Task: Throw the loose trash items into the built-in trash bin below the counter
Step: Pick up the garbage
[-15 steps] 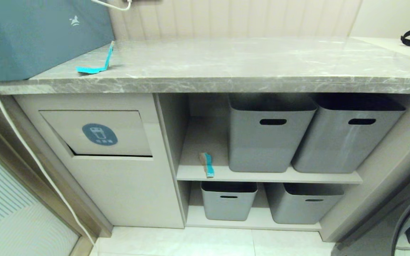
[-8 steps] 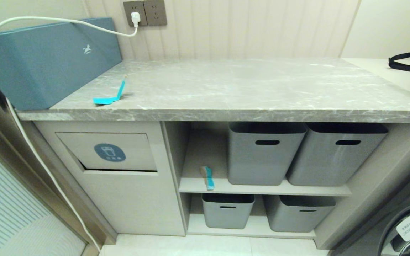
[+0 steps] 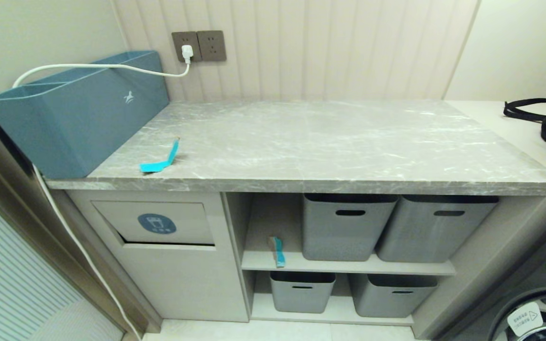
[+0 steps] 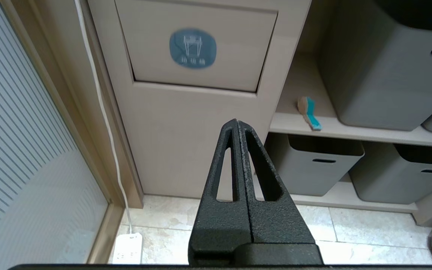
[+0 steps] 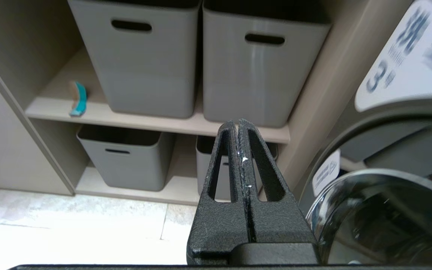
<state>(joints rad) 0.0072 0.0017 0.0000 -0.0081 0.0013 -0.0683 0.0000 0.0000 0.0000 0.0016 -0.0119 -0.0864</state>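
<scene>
Survey step: both my claws, left claw (image 4: pixel 237 122) and right claw (image 5: pixel 237 122), are pressed together, empty. Next, probably reach the bent teal card strip (image 3: pixel 160 161) on the grey marble-look bench (image 3: pixel 330 142).

Both grippers closed and empty

The left gripper (image 4: pixel 237 122) rises from the bottom centre of its wrist view, fingers pressed flat together. The right gripper (image 5: pixel 237 122) does likewise in its own view. Neither arm shows in the head view.

Bent teal strip (image 3: pixel 160 162) on counter (image 3: pixel 330 142), another strip (image 3: pixel 278 251) on shelf (image 3: pixel 349 266)
</scene>
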